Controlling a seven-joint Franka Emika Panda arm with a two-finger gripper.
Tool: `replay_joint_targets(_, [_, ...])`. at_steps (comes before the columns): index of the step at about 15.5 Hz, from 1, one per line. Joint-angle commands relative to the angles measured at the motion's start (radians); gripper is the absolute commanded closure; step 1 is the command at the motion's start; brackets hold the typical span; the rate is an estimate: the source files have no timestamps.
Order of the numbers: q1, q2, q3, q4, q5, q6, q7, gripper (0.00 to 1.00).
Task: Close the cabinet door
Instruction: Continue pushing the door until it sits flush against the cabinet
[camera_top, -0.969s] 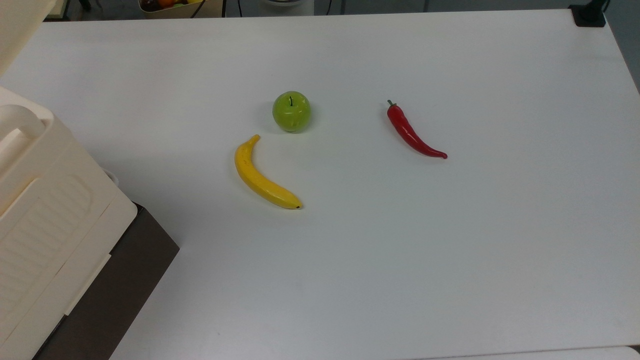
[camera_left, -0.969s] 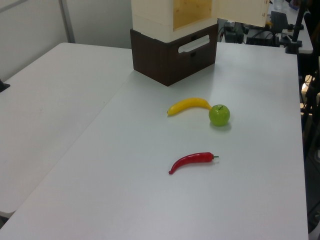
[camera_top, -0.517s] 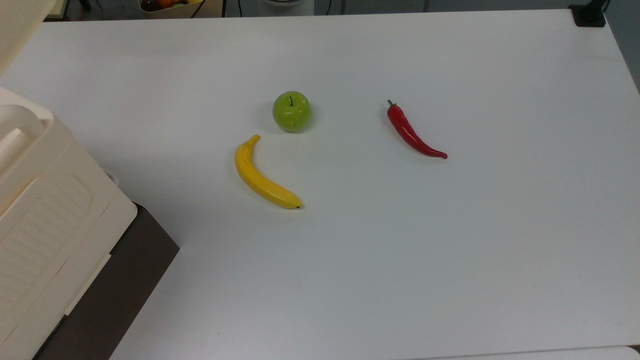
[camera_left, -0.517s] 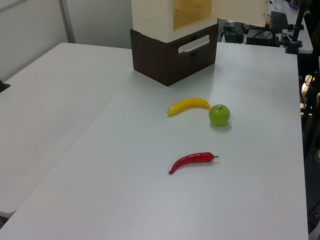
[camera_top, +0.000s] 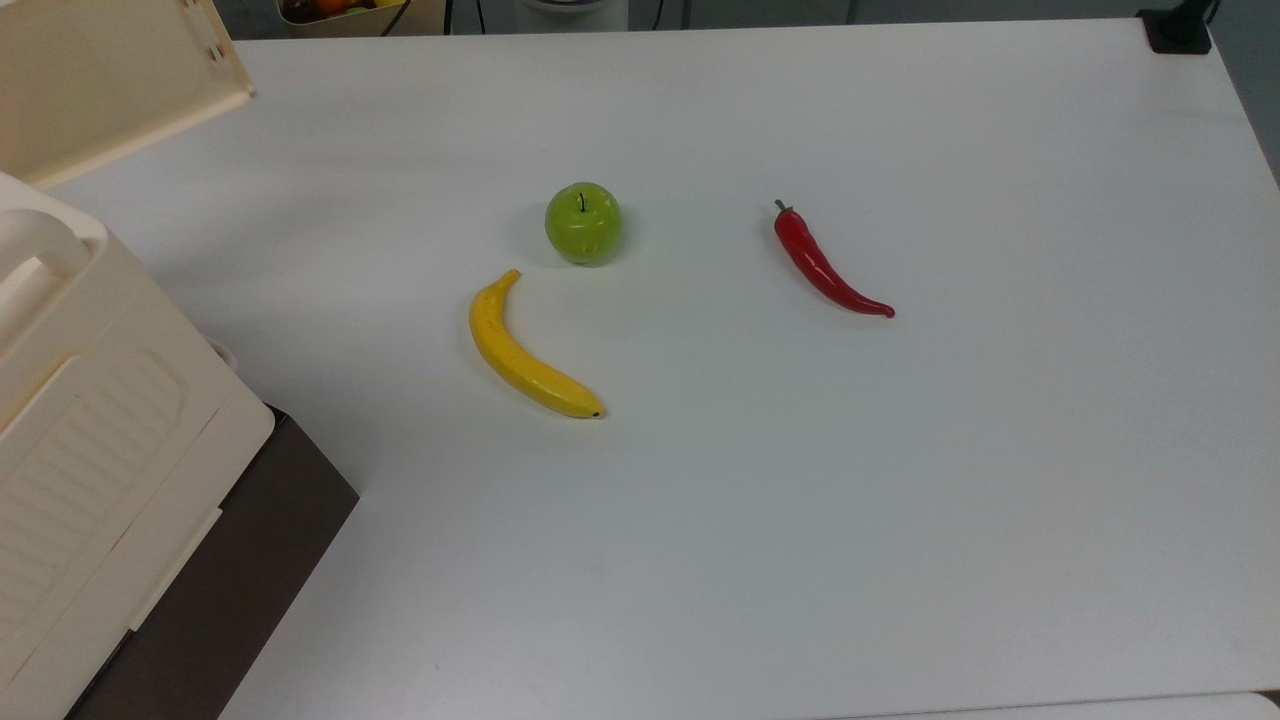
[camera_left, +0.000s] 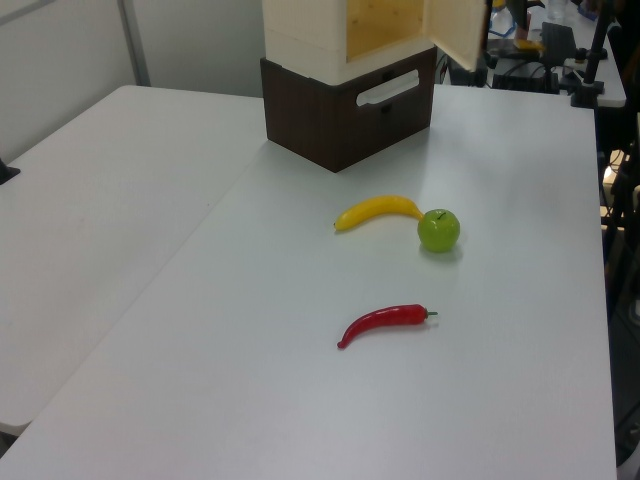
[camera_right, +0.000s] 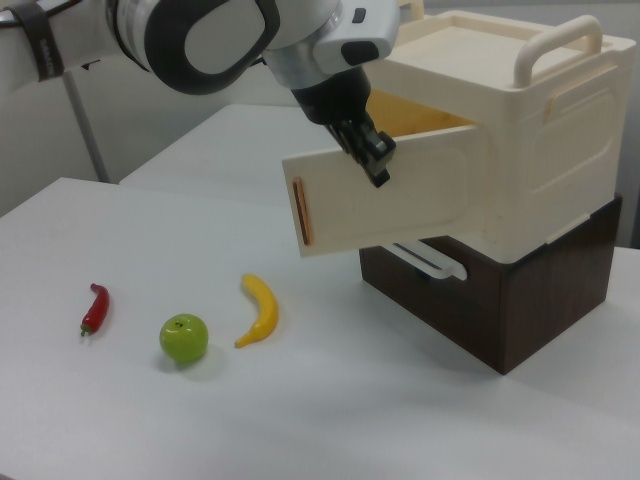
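The cream cabinet stands on a dark brown base at the right view's right, with its wooden inside showing. Its flat cream cabinet door stands partly open, swung out toward the right view's left, a slot handle near its free edge. My gripper hangs from the arm above and rests against the door's upper edge near the middle. The same door reaches into the top view's upper left corner, and the door appears as a narrow panel in the left view.
On the white table lie a yellow banana, a green apple and a red chili pepper, all apart from the cabinet. A white drawer handle sits on the brown base.
The door has swung toward the cabinet: it reaches further into the top view's corner and looks much narrower in the left view. The fruit has not moved.
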Motion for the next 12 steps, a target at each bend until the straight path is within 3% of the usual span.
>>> replay_joint_targets(1, [0.056, 0.052, -0.002, 0.003, 0.026, 0.171, 0.083, 1.00])
replay_joint_targets(6, [0.083, 0.121, -0.004, 0.002, 0.022, 0.415, 0.169, 1.00])
replay_joint_targets(12, [0.085, 0.135, -0.004, -0.001, 0.016, 0.422, 0.167, 1.00])
